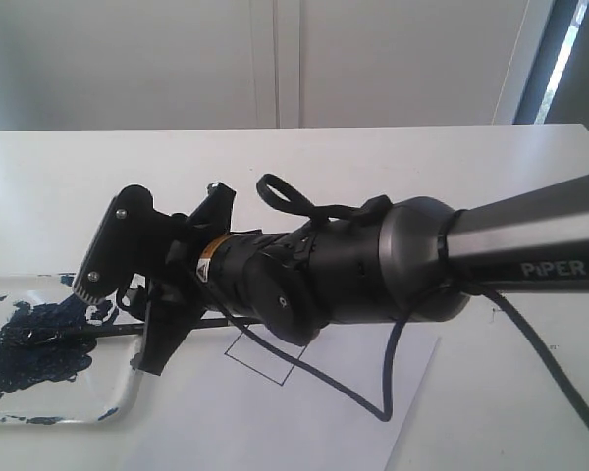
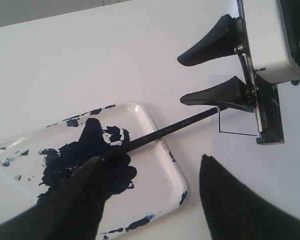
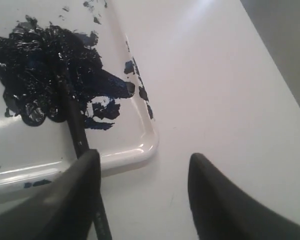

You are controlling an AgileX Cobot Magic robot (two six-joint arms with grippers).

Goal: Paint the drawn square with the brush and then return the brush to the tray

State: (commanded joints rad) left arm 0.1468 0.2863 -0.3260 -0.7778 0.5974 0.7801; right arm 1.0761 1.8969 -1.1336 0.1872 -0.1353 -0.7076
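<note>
The brush point(image 1: 108, 332) lies with its dark tip in the navy paint on the tray point(image 1: 118, 392) and its handle running out over the rim onto the paper. My right gripper point(image 1: 137, 294) hangs over the handle with its jaws wide apart, open; the brush point(image 3: 75, 125) passes beside one finger and is not clamped. The drawn square point(image 1: 260, 361) shows as a thin outline with white inside, partly hidden by the right arm. My left gripper point(image 2: 151, 159) is open above the tray point(image 2: 165, 170), empty, with the brush point(image 2: 160, 132) just past one finger.
The white paper sheet point(image 1: 393, 363) lies to the right of the tray on the white table point(image 1: 373, 167). The right arm's black cable point(image 1: 393, 373) loops over the paper. Navy smears mark the tray's rim point(image 3: 140, 147).
</note>
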